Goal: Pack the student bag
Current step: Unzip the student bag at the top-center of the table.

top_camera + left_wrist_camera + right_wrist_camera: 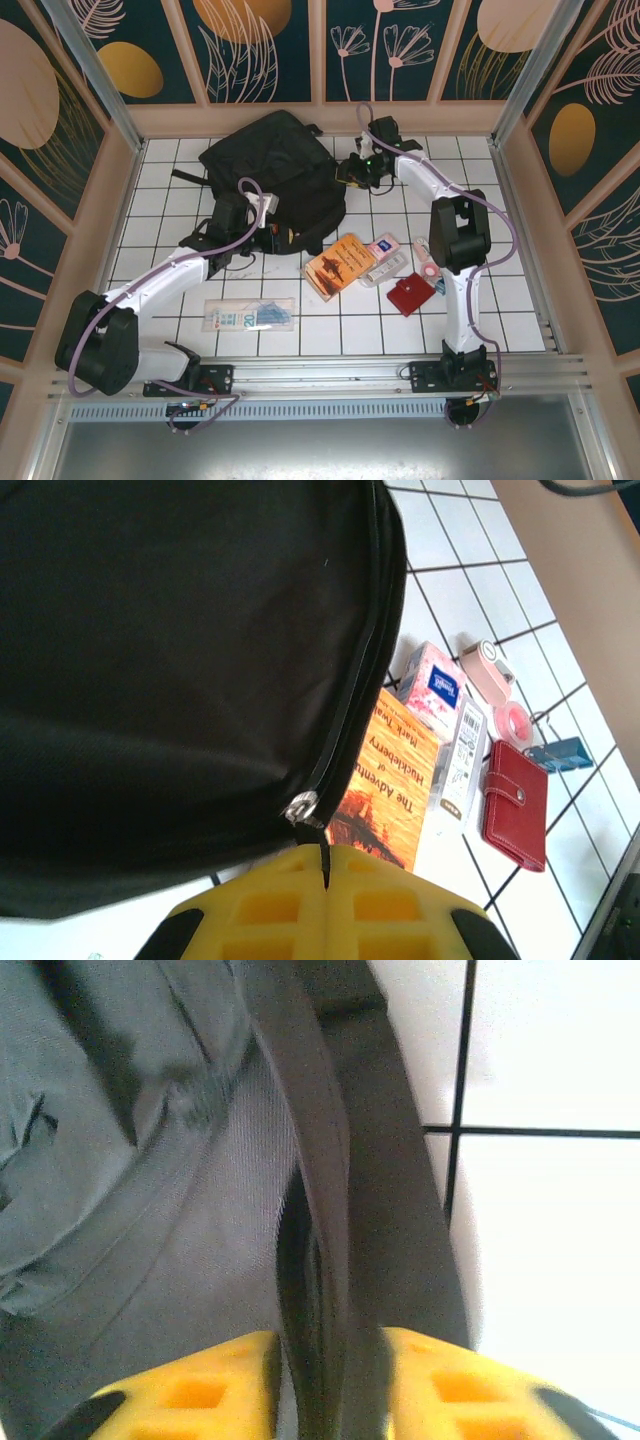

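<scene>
Bag (275,170): lies on the tiled table (440,330), at the back, left of centre.
Left gripper (325,852): at the bag's near edge, fingers pressed together on the zip pull (303,810).
Right gripper (328,1345): at the bag's right side, fingers partly apart, a strap (400,1210) running between them.
Book (385,780): just beside the bag's near edge.

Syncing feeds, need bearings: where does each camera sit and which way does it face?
Top external: above and behind, looking down on the tiled table; both arms show, bases at bottom.
Left wrist: on left arm, facing along the left gripper, shut on the zipper pull of the student bag.
Right wrist: on right arm, facing past the right gripper, a bag strap between its parted fingers.
Shared: top and left wrist both show the orange book and red wallet.
</scene>
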`<control>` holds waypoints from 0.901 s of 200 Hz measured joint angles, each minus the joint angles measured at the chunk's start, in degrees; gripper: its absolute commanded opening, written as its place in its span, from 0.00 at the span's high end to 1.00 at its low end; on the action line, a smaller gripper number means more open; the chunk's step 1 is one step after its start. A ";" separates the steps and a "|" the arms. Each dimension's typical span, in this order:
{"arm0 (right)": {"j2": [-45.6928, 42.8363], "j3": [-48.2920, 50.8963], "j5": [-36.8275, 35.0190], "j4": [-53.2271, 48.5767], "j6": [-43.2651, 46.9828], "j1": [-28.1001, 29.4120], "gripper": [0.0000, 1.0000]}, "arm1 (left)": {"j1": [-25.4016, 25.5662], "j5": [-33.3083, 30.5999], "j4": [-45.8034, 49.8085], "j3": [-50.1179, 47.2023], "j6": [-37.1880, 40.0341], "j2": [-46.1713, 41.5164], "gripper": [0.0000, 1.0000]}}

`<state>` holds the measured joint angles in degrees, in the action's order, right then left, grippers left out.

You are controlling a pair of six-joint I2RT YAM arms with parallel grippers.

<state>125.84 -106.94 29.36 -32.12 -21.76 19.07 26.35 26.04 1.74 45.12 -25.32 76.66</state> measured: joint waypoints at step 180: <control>-24.48 35.30 -5.01 18.86 -30.80 12.17 0.44 | -0.11 5.40 -4.50 -2.60 -5.84 0.22 1.00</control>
<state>101.36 -71.64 24.36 -13.26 -52.56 31.24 26.24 31.44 -2.76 42.52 -31.16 76.88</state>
